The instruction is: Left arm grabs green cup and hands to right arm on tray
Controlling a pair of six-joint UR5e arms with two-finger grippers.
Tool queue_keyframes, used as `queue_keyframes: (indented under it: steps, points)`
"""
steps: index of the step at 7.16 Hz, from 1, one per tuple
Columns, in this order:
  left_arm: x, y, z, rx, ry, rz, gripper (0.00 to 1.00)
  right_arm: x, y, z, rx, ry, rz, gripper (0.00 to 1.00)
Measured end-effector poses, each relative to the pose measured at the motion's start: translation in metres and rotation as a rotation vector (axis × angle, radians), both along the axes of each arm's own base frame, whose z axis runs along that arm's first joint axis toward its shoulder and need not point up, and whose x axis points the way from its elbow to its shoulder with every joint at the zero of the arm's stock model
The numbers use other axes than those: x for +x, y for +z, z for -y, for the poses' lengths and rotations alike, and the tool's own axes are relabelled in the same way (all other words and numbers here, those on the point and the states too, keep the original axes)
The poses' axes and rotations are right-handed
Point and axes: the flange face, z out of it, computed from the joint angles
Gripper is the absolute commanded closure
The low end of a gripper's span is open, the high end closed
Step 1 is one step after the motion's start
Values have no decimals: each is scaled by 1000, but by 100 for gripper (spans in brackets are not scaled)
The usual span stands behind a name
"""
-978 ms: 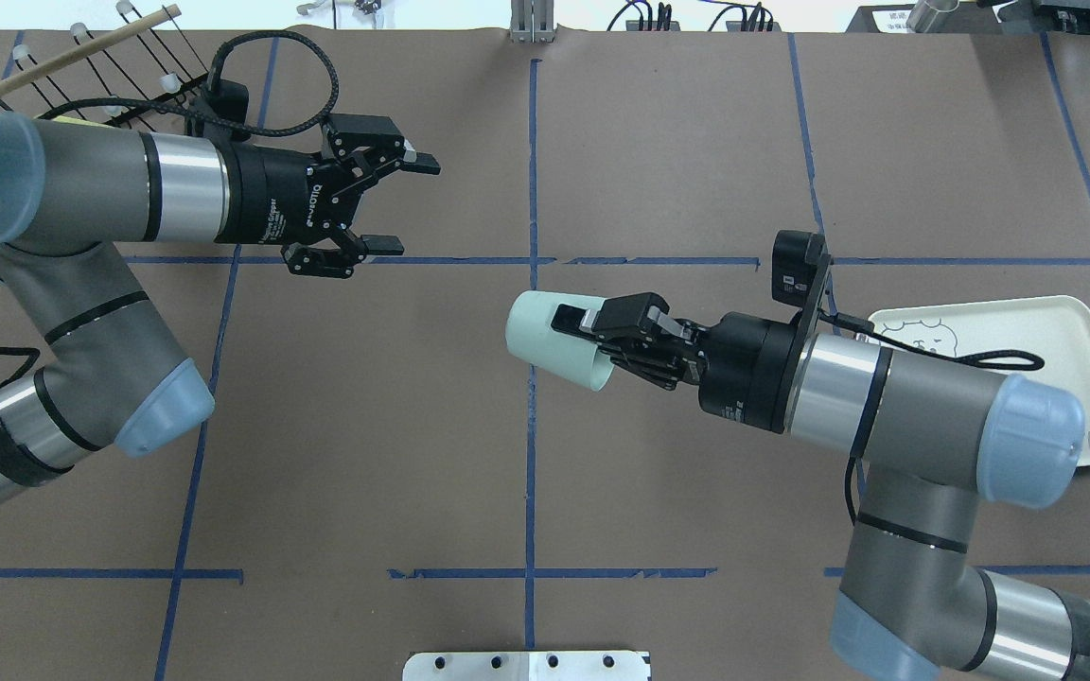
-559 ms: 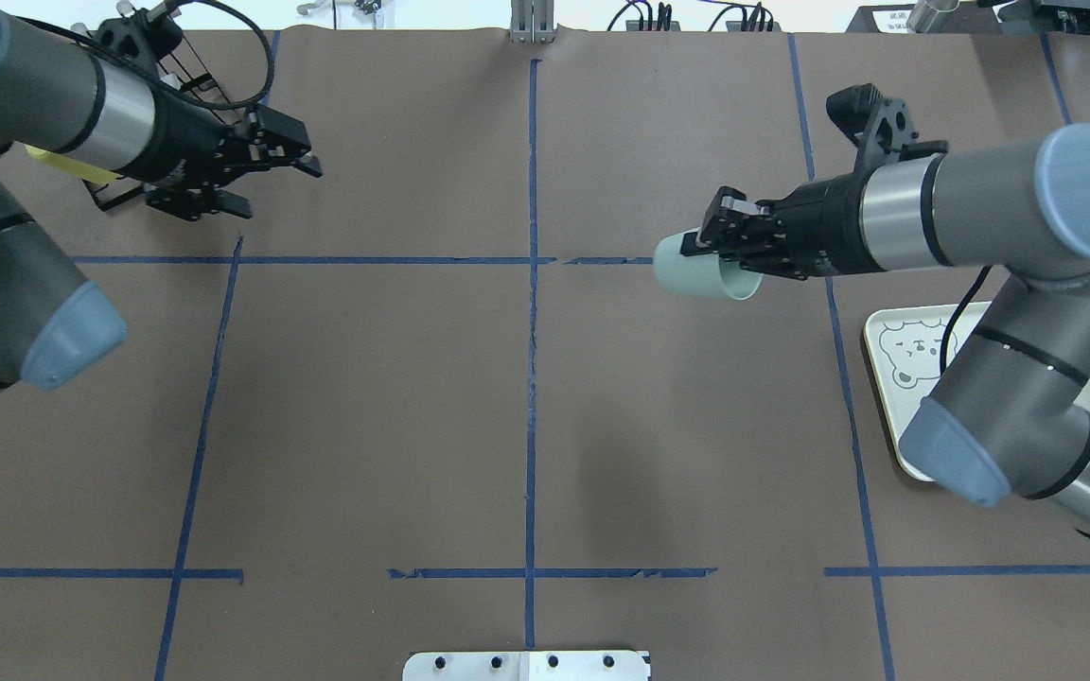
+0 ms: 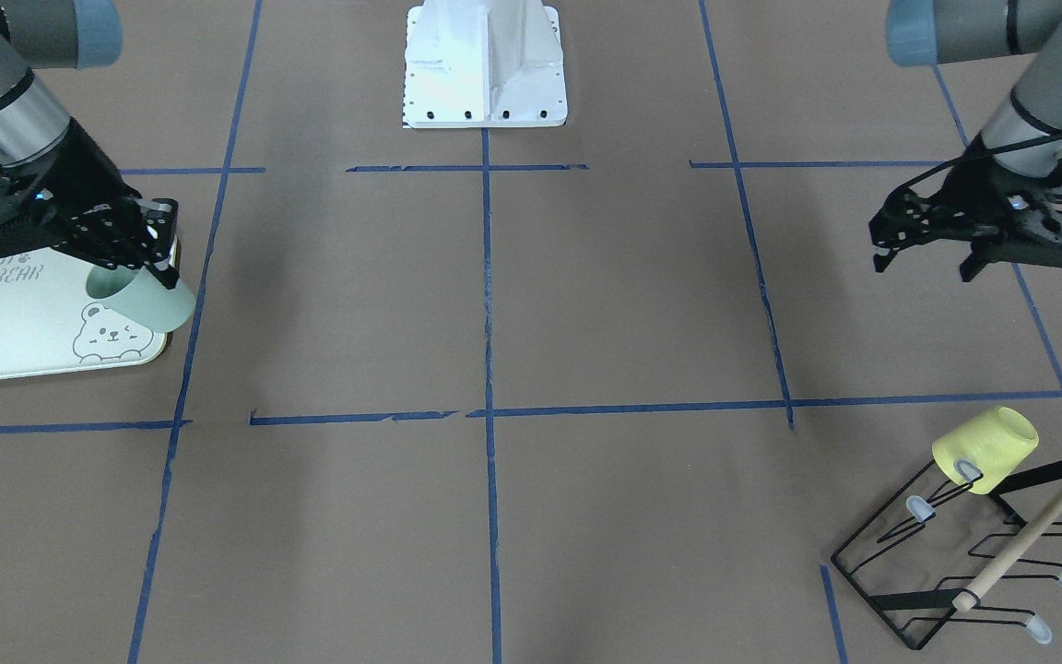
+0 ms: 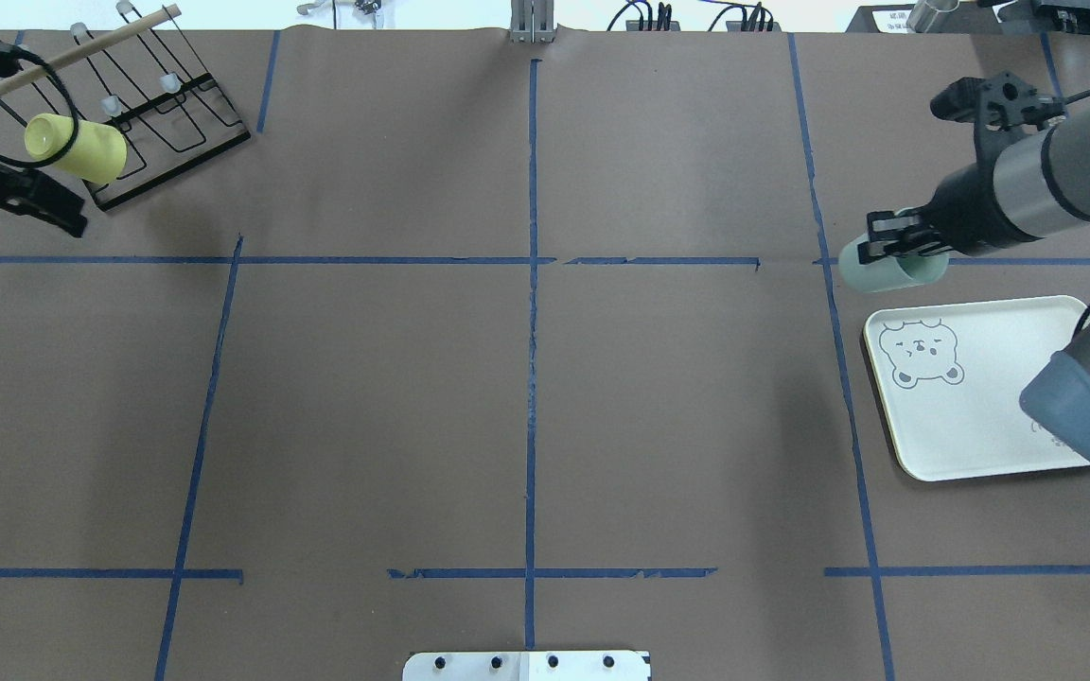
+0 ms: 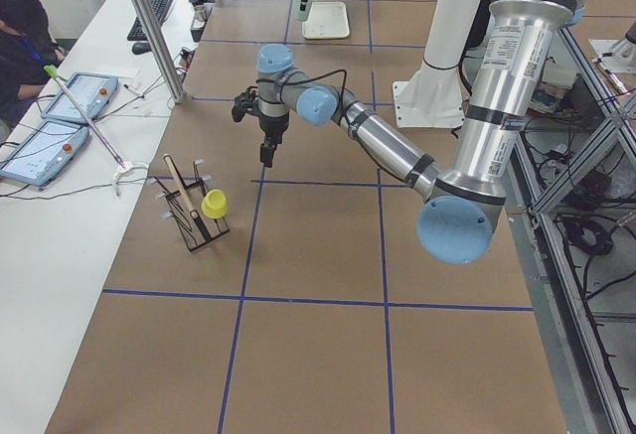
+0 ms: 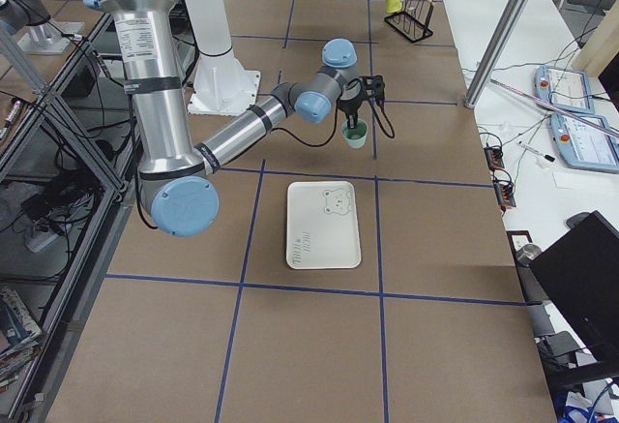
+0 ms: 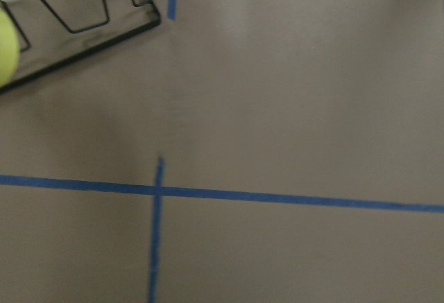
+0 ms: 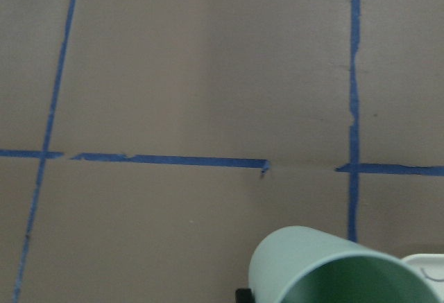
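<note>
While the right gripper (image 4: pixel 876 236) pinches the green cup (image 4: pixel 888 272) tilted at eleven o'clock of the tray (image 4: pixel 980 407) from overhead — the left gripper (image 3: pixel 923 266) hangs with fingers spread.

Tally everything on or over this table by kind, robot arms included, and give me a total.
Cups: 2, the green cup and the yellow cup
Trays: 1, the tray
Racks: 1, the black wire rack
Robot arms: 2, the left arm and the right arm
Total: 6
</note>
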Motion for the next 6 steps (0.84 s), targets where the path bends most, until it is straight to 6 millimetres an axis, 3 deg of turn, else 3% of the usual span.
queue_keyframes:
  steps: [2,4,6]
  points:
    - [-77,49,-9,-1,130,58,0,41,37,-4,29,-57,-37,100]
    - [-151,96,-29,-17,146,51,0,75,68,-12,26,-66,-52,100]
    - [-193,138,-60,-99,86,0,0,111,104,-26,32,-88,-80,100]
